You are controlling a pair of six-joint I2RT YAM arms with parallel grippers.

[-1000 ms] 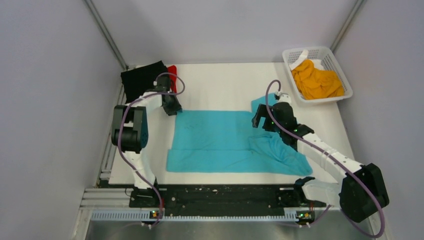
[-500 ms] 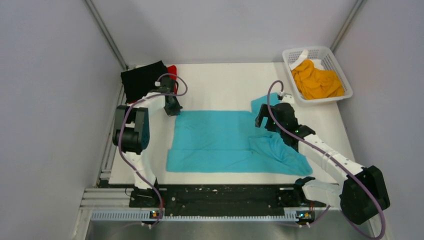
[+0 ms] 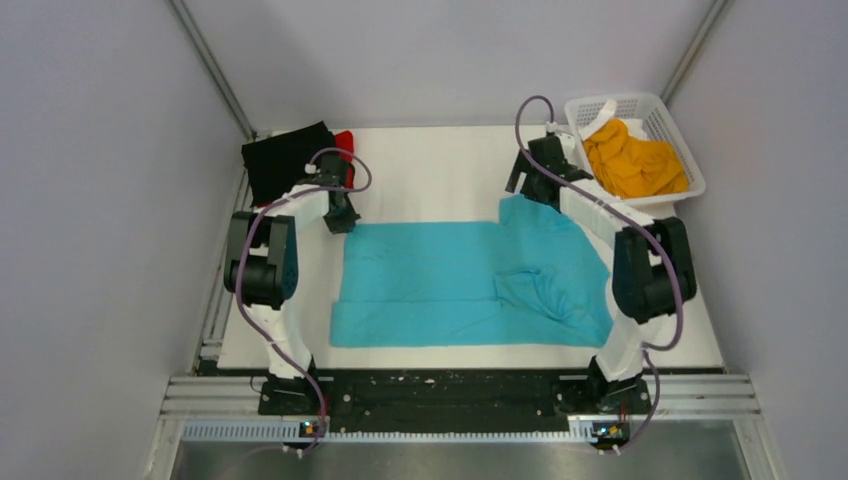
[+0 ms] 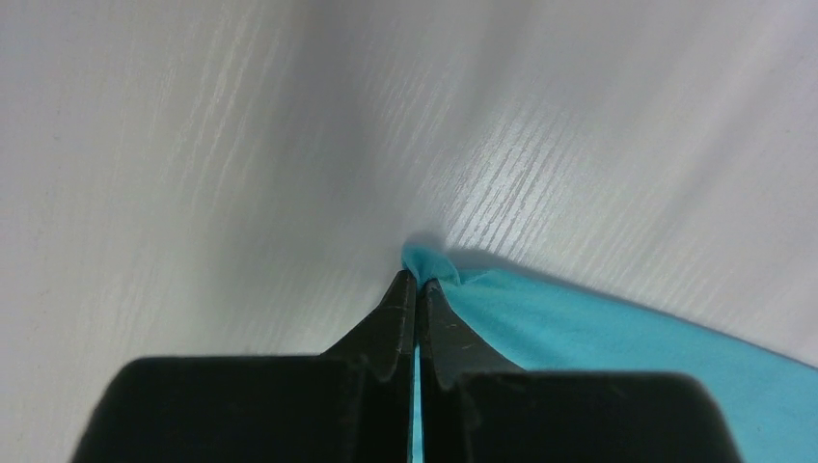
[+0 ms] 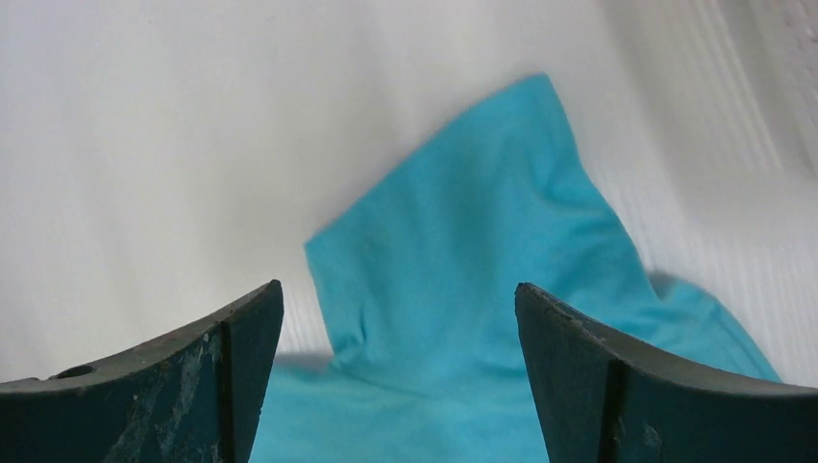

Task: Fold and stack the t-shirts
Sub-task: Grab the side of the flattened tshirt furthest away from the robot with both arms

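Observation:
The turquoise-blue t-shirt (image 3: 450, 280) lies spread across the middle of the table, its right part rumpled. My left gripper (image 3: 342, 218) is shut on its far-left corner (image 4: 424, 262), pinching a small fold of cloth. My right gripper (image 3: 528, 184) is open above the shirt's far-right sleeve (image 5: 473, 251), with the cloth between the fingers and not touched. The black t-shirt (image 3: 285, 158) lies folded at the far left with the red t-shirt (image 3: 345, 145) showing beside it. The orange-yellow t-shirt (image 3: 632, 160) lies bunched in the basket.
The white mesh basket (image 3: 590, 105) stands at the far right corner. Grey walls close in the table on the left, back and right. A black rail runs along the near edge (image 3: 440, 392).
My right arm has swung from over the shirt's right part to the far right, up by the sleeve next to the basket. The left gripper has stayed at the far-left corner.

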